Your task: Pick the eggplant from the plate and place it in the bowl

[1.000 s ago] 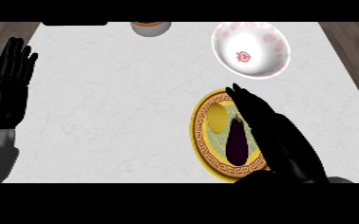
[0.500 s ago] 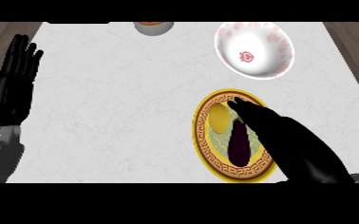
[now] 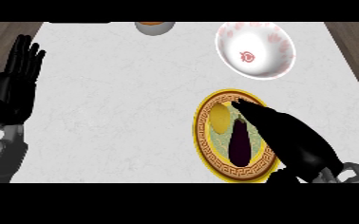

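— Where was the eggplant at that moment?

— It lay on the plate (image 3: pixel 210 156), the yellow one with the dark patterned rim, near the counter's (image 3: pixel 119 109) lower right part. The eggplant (image 3: pixel 240 141) was dark purple, lengthwise on the plate, its stem end pointing away from me. A pale yellow patch (image 3: pixel 220 118) sat on the plate just beside it, to its left.

— And your right hand?

— My right hand (image 3: pixel 291 137) was over the plate's right half, fingers stretched out straight and close together, their tips (image 3: pixel 242 105) near the plate's far rim. It lay along the eggplant's right side, just beside it. Whether it touched the eggplant, I could not tell. Nothing was curled round it; the hand held nothing.

— The bowl?

— The bowl (image 3: pixel 256 50), white with pink marks, stood just beyond the plate, farther from me, toward the counter's far right.

— Your left hand?

— My left hand (image 3: pixel 20 80) rested at the left edge, fingers up and spread, holding nothing.

— Anything else?

— A small orange and grey object (image 3: pixel 154 26) stood at the far edge, cut off by the view.
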Controlling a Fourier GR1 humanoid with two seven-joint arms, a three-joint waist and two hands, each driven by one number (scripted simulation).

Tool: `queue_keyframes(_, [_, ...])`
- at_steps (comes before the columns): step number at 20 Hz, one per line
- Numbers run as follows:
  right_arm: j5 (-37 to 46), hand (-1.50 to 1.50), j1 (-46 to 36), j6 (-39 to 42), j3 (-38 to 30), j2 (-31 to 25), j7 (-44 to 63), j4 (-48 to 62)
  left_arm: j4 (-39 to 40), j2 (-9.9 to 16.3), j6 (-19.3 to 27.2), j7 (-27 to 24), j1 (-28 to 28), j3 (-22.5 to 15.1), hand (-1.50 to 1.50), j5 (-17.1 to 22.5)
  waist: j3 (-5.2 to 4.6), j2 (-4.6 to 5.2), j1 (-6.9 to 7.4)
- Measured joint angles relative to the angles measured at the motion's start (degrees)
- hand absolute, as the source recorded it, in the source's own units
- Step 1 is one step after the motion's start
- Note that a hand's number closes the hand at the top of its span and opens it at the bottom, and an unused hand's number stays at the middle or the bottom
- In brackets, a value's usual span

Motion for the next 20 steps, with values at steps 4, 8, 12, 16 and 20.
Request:
queue_keyframes(4, [3.60,-1.50,1.94,0.61,0.52,2.62,-2.10,3.85,-0.11,-0.36,-1.04,1.15,-0.32,1.35,0.00,-0.48,0.03,0.03,0.01])
queue_keyframes(8, [7.93,-1.50,3.96,0.86,0.90,4.71,-3.80,7.36,-0.84,-0.74,-1.85,1.93,-0.20,2.53,0.00,-1.27,0.04,0.02,0.02])
queue_keyframes(12, [12.24,-1.50,5.62,1.24,0.08,6.87,-7.32,11.71,0.13,-1.94,-2.85,2.11,-0.91,3.55,0.00,-2.50,0.05,0.04,-0.02])
queue_keyframes(16, [15.12,-1.50,8.50,2.45,-2.37,7.56,-11.26,12.58,-0.57,-2.82,-4.14,3.00,-0.48,5.15,0.00,-3.47,0.05,0.03,-0.06])
queue_keyframes(20, [18.42,-1.50,8.85,2.85,-3.67,9.43,-17.18,16.80,-0.41,-4.15,-4.57,3.31,-0.88,5.86,0.00,-4.97,0.06,0.04,0.00])
